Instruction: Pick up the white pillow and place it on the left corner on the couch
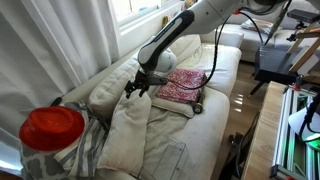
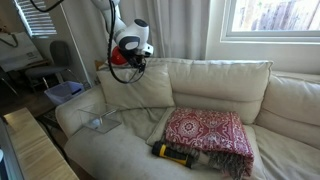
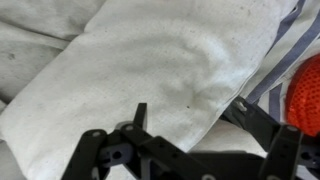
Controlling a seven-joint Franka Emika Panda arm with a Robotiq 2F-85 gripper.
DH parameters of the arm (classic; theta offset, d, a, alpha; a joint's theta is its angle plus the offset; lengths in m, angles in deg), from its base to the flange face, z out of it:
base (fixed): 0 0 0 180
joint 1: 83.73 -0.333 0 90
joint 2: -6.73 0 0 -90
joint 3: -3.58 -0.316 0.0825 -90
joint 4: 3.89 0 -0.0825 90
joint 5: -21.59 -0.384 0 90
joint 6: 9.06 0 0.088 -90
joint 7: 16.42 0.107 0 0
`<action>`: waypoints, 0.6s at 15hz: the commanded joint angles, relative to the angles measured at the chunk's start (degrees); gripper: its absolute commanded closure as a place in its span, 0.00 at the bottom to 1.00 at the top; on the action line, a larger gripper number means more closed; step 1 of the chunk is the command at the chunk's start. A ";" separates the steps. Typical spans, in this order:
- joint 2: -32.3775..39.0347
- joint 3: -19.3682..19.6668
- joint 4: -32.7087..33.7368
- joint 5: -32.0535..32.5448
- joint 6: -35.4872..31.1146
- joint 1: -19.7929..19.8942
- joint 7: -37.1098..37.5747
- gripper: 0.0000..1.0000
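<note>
Cream pillow (image 3: 150, 60) propped in the couch (image 2: 230, 80) corner, top edge just under the gripper (image 2: 128, 66); jaws spread wide, holding nothing; striped cloth (image 3: 285, 55) and red object (image 3: 308, 95) hard by one pillow edge; bare seat between pillow and red throw (image 2: 205, 135); yellow-black tool (image 2: 172, 152) at the throw's front edge.

The white pillow (image 3: 150, 70) is plain cream, soft and a bit rumpled. It's propped leaning against the back cushion (image 2: 135, 95) at the end corner of the long cream couch (image 2: 235, 85), which has slouchy cushions.
</note>
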 commanded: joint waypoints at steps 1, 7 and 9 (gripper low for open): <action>-8.26 0.44 -10.33 -1.15 4.29 5.17 -2.14 0.00; -19.22 -1.75 -20.56 -3.70 15.62 15.35 -15.64 0.00; -23.51 -1.92 -23.64 -7.43 18.18 18.27 -20.79 0.00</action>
